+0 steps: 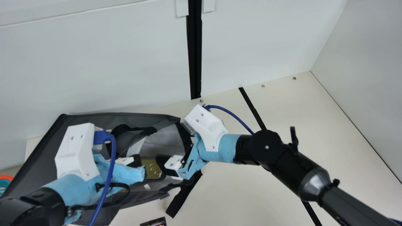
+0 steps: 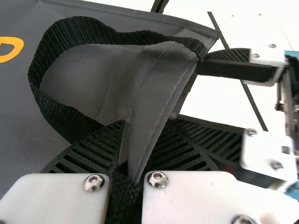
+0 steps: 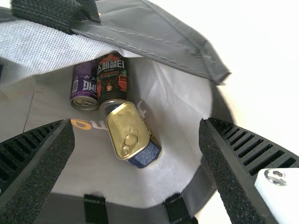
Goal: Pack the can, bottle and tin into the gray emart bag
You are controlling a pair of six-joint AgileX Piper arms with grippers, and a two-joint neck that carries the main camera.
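The gray bag [image 1: 37,150] lies at the left of the main view, its mouth held up. My left gripper [image 1: 137,161] is at that mouth; in the left wrist view the gripper [image 2: 135,156] is shut on the bag's edge [image 2: 156,98] and black strap. My right gripper [image 1: 176,157] is at the mouth's right side; in the right wrist view the gripper [image 3: 135,133] stands open, nothing between its fingers. Inside the bag are the gold-topped tin [image 3: 127,128], the dark bottle [image 3: 112,79] and the purple can [image 3: 84,86]. The tin [image 1: 151,169] also shows between the grippers.
A small dark printed object [image 1: 154,222] lies at the main view's bottom edge. Something orange and teal [image 1: 4,182] is at its far left. A white wall [image 1: 94,62] rises behind the bag, and cream table [image 1: 314,125] extends to the right.
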